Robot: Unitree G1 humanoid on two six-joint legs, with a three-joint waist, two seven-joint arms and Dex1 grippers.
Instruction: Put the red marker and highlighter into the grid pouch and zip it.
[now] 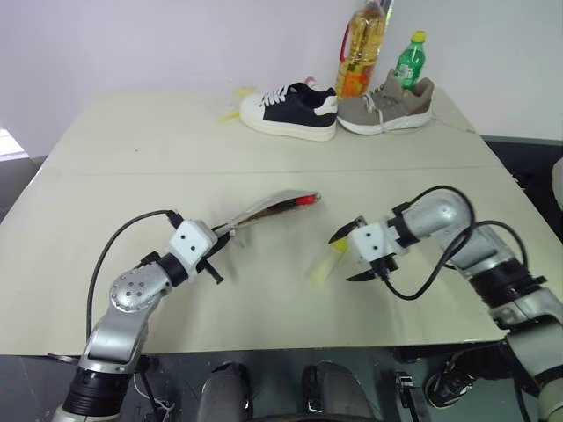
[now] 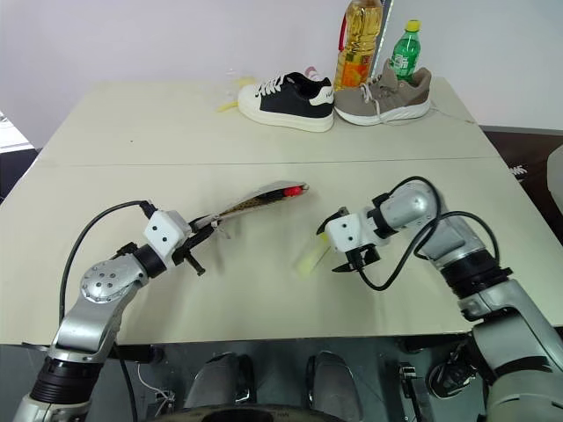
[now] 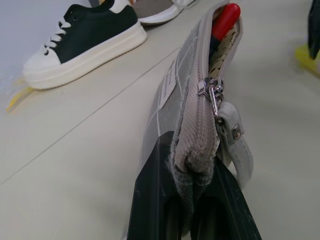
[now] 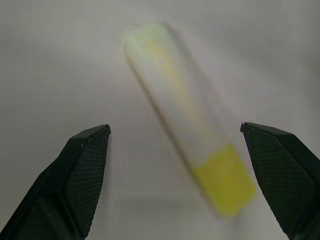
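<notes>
Between the two black fingers of the left hand (image 3: pixel 192 210), which are clamped shut, sits one end of the grid pouch (image 1: pixel 264 211). That hand holds the pouch lifted off the counter (image 1: pixel 176 149), with its far end stretching toward the middle of the surface. Along the pouch's upper edge the zipper stands partly undone, its metal pull (image 3: pixel 212 92) and a pale tab hanging near the gripped end. At the far, open end the red tip of the red marker (image 1: pixel 305 200) pokes out of the mouth.

Over on the robot's right side, the right hand (image 1: pixel 352 255) hangs tilted downward with its fingers spread wide and nothing between them. Just beside it, toward the pouch, the highlighter (image 1: pixel 326 263) lies flat on the counter; seen from the right wrist, it lies between the two open fingertips (image 4: pixel 85 170), untouched.

Farther out, along the counter's back edge, a black-and-white sneaker (image 1: pixel 290 110) and a grey-brown sneaker (image 1: pixel 387 105) stand side by side. Behind them stand a bottle of yellow oil (image 1: pixel 362 48) and a green bottle (image 1: pixel 409 60) with a yellow cap.
</notes>
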